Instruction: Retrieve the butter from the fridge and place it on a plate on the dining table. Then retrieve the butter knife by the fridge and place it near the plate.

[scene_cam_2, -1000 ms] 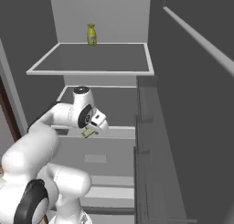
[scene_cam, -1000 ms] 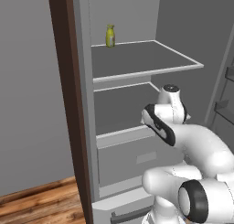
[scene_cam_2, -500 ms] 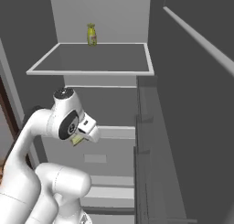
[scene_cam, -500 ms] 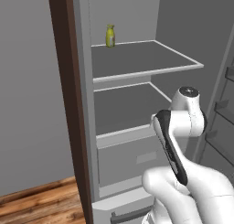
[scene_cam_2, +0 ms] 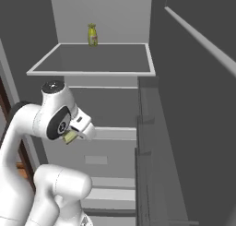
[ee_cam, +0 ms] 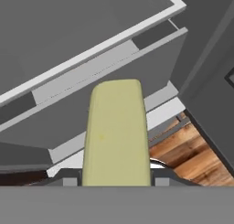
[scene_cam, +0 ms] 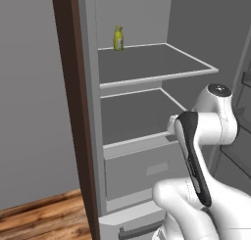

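**Hand view: butter gripped in front of the open fridge**

Hand view is showing the butter (ee_cam: 116, 134), a pale-yellow stick, running lengthwise up the middle of the picture from between the gripper (ee_cam: 116, 181) fingers. The jaws are pinching the stick at its near end, one dark finger (ee_cam: 68, 181) sitting against each long side. Beyond the butter, the grey front edges of the fridge shelves and the drawer front are slanting across the picture (the camera is rolled with the hand), and a patch of wooden floor (ee_cam: 192, 150) is showing at the lower right.

Right base view is showing the white arm (scene_cam_2: 50, 123) rising at the left in front of the open fridge (scene_cam_2: 106, 146). The butter (scene_cam_2: 70, 137) is peeking out as a small yellow block under the hand, in the air in front of the middle shelf's front edge, resting on no shelf. A small yellow-green bottle (scene_cam_2: 92, 35) is standing upright at the back edge of the upper shelf (scene_cam_2: 92, 59).

Left base view is showing the arm's upper joint (scene_cam: 211, 121) covering the hand, in front of the right end of the lower shelf's front edge. The bottle (scene_cam: 118, 38) is standing at the back left corner of the upper shelf. A dark-brown side panel (scene_cam: 71, 102) is running down the fridge's left side, and the wooden floor (scene_cam: 44, 217) is lying at the lower left.
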Tool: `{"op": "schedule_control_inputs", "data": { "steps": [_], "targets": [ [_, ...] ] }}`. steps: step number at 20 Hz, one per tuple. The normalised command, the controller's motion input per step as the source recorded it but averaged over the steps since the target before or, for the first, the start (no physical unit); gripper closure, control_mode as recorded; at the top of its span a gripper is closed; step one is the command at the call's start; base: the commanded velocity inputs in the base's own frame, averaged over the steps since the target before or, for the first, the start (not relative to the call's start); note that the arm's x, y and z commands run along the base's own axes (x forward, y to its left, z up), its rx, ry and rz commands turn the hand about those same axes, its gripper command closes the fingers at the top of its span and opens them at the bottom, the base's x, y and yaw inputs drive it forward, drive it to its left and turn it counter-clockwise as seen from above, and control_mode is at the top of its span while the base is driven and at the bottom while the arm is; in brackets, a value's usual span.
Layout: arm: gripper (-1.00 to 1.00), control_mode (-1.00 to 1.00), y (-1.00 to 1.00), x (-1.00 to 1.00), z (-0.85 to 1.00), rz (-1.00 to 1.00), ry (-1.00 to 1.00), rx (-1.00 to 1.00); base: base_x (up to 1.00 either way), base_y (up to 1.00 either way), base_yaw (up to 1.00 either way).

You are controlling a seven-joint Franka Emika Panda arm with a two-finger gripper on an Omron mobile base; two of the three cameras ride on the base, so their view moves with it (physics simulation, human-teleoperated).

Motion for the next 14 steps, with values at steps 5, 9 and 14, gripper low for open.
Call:
{"op": "schedule_control_inputs", "data": {
  "steps": [5,9,14],
  "targets": [
    [1.00,-1.00,0.02,-0.05,0.17,0.03,0.25,-0.05,0.00,0.00,0.00],
    [1.00,-1.00,0.00,-0.06,-0.01,0.02,0.04,0.00,0.00,0.00,0.00],
    [1.00,-1.00,0.04,-0.13,-0.05,0.00,0.00,0.00,0.00,0.00,0.00]
  ]
}}
